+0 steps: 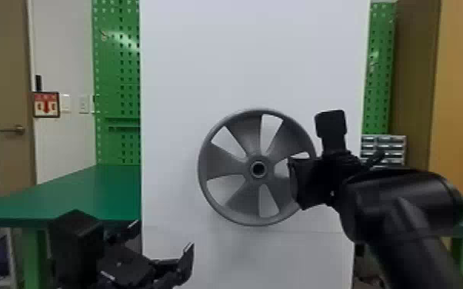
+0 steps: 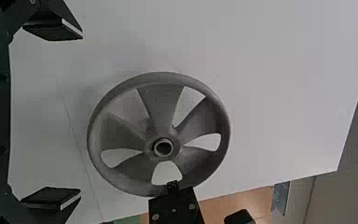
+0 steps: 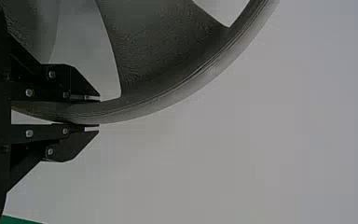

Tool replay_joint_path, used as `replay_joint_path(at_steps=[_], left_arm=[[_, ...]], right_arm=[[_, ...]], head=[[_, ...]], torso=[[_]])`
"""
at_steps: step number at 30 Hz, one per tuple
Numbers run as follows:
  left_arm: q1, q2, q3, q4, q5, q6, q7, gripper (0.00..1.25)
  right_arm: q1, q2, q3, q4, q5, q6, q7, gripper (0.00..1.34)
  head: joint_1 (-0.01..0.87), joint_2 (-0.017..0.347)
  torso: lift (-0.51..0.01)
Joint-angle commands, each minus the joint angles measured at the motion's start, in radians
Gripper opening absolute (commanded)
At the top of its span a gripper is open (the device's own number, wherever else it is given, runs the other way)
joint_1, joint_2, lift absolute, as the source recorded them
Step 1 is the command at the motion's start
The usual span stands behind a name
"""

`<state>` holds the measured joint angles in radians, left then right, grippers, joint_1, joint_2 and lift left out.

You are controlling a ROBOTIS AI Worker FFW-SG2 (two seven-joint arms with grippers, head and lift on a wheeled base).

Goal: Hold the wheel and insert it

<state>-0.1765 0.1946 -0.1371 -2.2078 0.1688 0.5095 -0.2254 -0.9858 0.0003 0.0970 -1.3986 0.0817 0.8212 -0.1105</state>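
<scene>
The wheel (image 1: 223, 159) stands upright in front of the white panel (image 1: 250, 53), nearer the panel's right edge than its left, face turned to the head. The right pincer (image 3: 98, 113) is clamped on its rim (image 3: 177, 95), one finger inside through an opening between spokes, the other outside. The left pincer (image 2: 81, 113) waits with its fingers wide apart, low by the panel's left edge in the head view.

I'd judge the holding done and the inserting in hand. Whether the hub hole (image 1: 258, 169) already sits on anything I cannot tell. The next move calls for squaring the wheel to the panel, centring that hole on its mount, and pressing straight in; with one side gripped, it could tilt and bind.
</scene>
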Motion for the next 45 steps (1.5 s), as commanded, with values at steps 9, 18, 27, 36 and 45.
replay_joint_path(at_steps=[9,18,27,36,45], left_arm=[[-0.006,0.0,-0.006,0.008,0.005,0.0,0.0,1.15],[-0.003,0.0,-0.002,0.008,0.005,0.0,0.0,1.15],[0.002,0.0,0.001,0.008,0.005,0.0,0.0,1.15],[0.011,0.0,0.007,0.008,0.005,0.0,0.0,1.15],[0.017,-0.001,0.008,0.007,0.005,-0.005,0.0,1.15]], right_arm=[[-0.016,0.001,-0.017,0.036,0.006,-0.028,-0.029,0.19],[-0.001,0.001,-0.016,0.036,-0.025,-0.054,-0.029,0.75],[0.022,0.001,-0.011,-0.011,-0.048,-0.057,-0.029,1.22],[0.072,0.001,0.007,-0.131,-0.086,-0.057,-0.028,1.23],[0.13,0.001,0.021,-0.263,-0.108,-0.051,-0.028,1.23]], head=[[0.097,0.015],[0.097,0.015],[0.097,0.015],[0.097,0.015],[0.097,0.015]], torso=[[-0.442],[-0.442],[-0.442],[-0.442],[-0.442]])
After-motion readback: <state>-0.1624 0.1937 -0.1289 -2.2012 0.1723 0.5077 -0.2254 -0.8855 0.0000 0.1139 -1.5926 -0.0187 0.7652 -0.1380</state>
